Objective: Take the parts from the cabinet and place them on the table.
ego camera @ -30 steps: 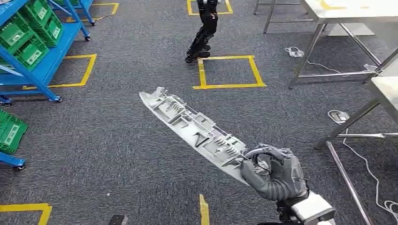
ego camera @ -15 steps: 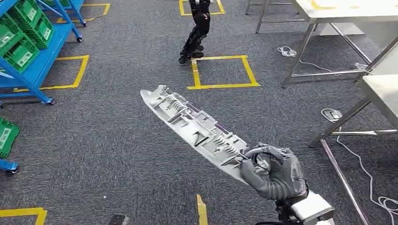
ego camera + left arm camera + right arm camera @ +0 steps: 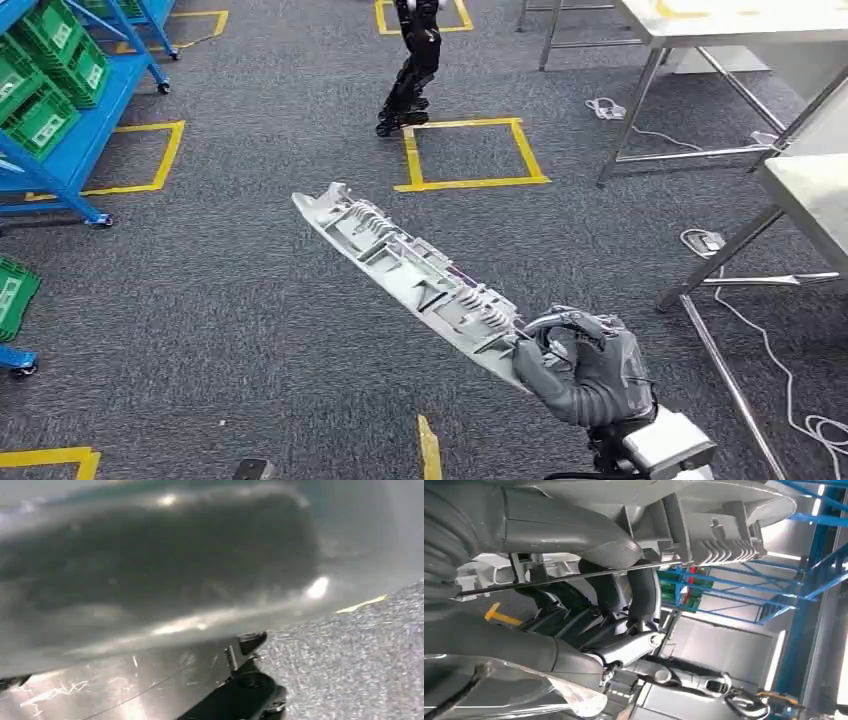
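Several dark fingers of the right hand are curled over the near end of the part, thumb clamped underneath, so it's a solid grip on that one end. From there the part, a long pale grey plastic moulding with ribs and clips on its upper face, sticks out up and to the left over the floor, its far tip hanging in the air above the carpet. The right wrist view shows the same thing up close: fingers wrapped around the ribbed part with a thin dark rod across it. As for the left hand, honestly can't tell whether it's open or closed, since its wrist view is mostly a blurry grey smear with a bit of carpet at one side. Further out, yellow tape squares are marked on the floor, and another robot's dark legs stand at the far edge of one. Metal tables are off on the right with cables trailing under them, and blue shelving with green bins sits on the far left.
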`<state>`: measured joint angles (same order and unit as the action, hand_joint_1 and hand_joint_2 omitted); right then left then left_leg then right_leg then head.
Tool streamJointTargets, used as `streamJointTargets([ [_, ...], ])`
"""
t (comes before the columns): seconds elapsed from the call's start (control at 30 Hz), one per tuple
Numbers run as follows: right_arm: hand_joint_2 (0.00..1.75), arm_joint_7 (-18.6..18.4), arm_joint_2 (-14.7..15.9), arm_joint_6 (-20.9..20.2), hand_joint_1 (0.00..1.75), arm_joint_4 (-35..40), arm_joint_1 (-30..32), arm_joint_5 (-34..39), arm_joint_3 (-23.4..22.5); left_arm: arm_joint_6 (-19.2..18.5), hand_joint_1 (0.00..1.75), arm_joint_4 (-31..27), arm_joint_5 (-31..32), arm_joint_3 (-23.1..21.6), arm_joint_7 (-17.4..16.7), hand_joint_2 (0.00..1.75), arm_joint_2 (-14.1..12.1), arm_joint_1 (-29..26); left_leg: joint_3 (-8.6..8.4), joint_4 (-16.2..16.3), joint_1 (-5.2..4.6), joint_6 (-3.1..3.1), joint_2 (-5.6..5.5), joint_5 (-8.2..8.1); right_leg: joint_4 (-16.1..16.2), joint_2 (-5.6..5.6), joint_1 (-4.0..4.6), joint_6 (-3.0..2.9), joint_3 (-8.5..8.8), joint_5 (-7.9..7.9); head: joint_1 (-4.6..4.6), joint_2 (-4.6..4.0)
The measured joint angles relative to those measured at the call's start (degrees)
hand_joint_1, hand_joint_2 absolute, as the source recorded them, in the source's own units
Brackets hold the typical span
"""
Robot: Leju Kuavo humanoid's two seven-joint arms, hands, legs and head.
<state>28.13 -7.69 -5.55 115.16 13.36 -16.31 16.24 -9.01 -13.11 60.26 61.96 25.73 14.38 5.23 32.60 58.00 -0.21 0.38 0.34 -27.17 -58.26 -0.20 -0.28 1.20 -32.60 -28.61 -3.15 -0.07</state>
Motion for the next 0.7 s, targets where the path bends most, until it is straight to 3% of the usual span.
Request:
streamJointTargets([
  [0.07,1.75,0.0,0.0,0.1,1.75,0.0,0.1,0.0,0.0,0.0,0.00,0.0,0.0,0.0,0.0,0.00,0.0,0.1,0.19,0.8,0.17,-0.58,-0.09,-1.12,0.5,0.01,-0.34,-0.84,0.24,0.37,-0.09,0.00],
  [0.1,1.75,0.0,0.0,0.1,1.75,0.0,0.0,0.0,0.0,0.0,0.00,0.0,0.0,0.0,0.0,0.00,0.0,0.1,1.22,3.3,0.17,-0.80,-0.11,-2.97,0.5,0.00,-0.34,-1.34,0.25,0.35,0.22,0.00],
  [0.2,1.75,0.1,0.0,0.0,1.75,0.0,0.0,0.1,0.0,0.0,0.00,0.0,-0.1,0.0,0.0,0.00,0.0,0.0,6.95,16.4,0.27,-1.16,-0.12,-8.72,0.5,0.12,-0.18,-1.67,0.21,0.32,0.20,0.00],
  [0.23,1.75,0.1,0.0,0.0,1.75,-0.1,0.0,0.0,0.0,0.0,0.00,0.0,-0.1,0.0,0.0,0.00,0.0,0.0,7.83,18.3,0.27,-1.11,-0.12,-8.86,0.5,0.20,-0.12,-1.67,0.25,0.32,0.20,0.00],
  [0.27,1.75,0.1,0.0,0.0,1.75,-0.2,0.0,0.0,0.0,0.0,0.00,0.0,-0.1,0.0,0.0,0.00,0.0,0.0,7.37,17.4,0.27,-1.01,-0.13,-7.62,0.5,0.31,-0.08,-1.67,0.32,0.31,0.20,0.00],
  [0.3,1.75,0.1,0.0,0.0,1.75,-0.3,0.0,0.0,0.0,0.0,0.00,0.0,-0.1,0.0,0.0,0.00,0.0,0.0,5.65,13.6,0.26,-0.81,-0.17,-5.04,0.4,0.50,-0.04,-1.66,0.41,0.31,0.20,0.00],
  [0.37,1.75,0.1,0.0,0.0,1.75,-0.3,-0.1,0.0,0.0,0.0,0.00,0.0,-0.1,0.0,0.0,0.00,-0.1,0.0,0.63,3.1,0.21,-0.21,-0.49,0.13,0.5,0.79,-0.01,-1.61,0.69,0.28,0.20,0.00],
  [0.4,1.75,0.1,0.0,0.0,1.75,-0.3,-0.1,0.0,0.0,0.0,0.00,0.0,-0.1,0.0,0.0,0.00,-0.1,0.0,-0.51,1.1,0.09,-0.01,-1.08,-0.46,0.4,0.86,0.15,-1.50,0.56,0.26,0.13,0.00],
  [0.5,1.75,0.1,0.0,0.0,1.75,-0.3,-0.2,0.0,0.0,0.0,0.00,0.0,-0.1,0.0,0.0,0.00,-0.1,0.0,-0.15,0.2,-0.22,0.22,-0.89,-0.49,0.4,1.05,0.02,-0.56,-0.14,0.63,0.18,0.00],
  [0.57,1.75,0.1,0.0,0.0,1.75,-0.3,-0.2,0.0,0.0,0.0,0.00,0.0,-0.1,0.0,0.0,0.00,0.0,0.0,-0.47,-0.8,0.36,1.16,-0.63,0.25,0.1,0.98,0.00,0.08,-0.77,0.11,0.15,0.00],
  [0.6,1.75,0.2,0.0,0.0,1.75,-0.3,-0.2,0.1,0.0,0.0,0.00,0.0,-0.1,0.0,0.0,0.00,0.0,0.1,-0.46,-0.9,0.30,1.35,-0.57,0.30,-1.6,0.76,0.08,0.25,-1.38,-1.24,-0.04,0.00],
  [0.7,1.75,0.2,0.0,0.0,1.75,-0.3,-0.2,0.1,0.0,0.0,0.00,0.0,-0.1,0.0,0.0,0.00,0.0,0.0,-0.31,-0.9,0.19,1.55,-0.28,0.30,-15.0,0.71,-0.16,0.83,-7.57,-7.34,-0.20,0.00],
])
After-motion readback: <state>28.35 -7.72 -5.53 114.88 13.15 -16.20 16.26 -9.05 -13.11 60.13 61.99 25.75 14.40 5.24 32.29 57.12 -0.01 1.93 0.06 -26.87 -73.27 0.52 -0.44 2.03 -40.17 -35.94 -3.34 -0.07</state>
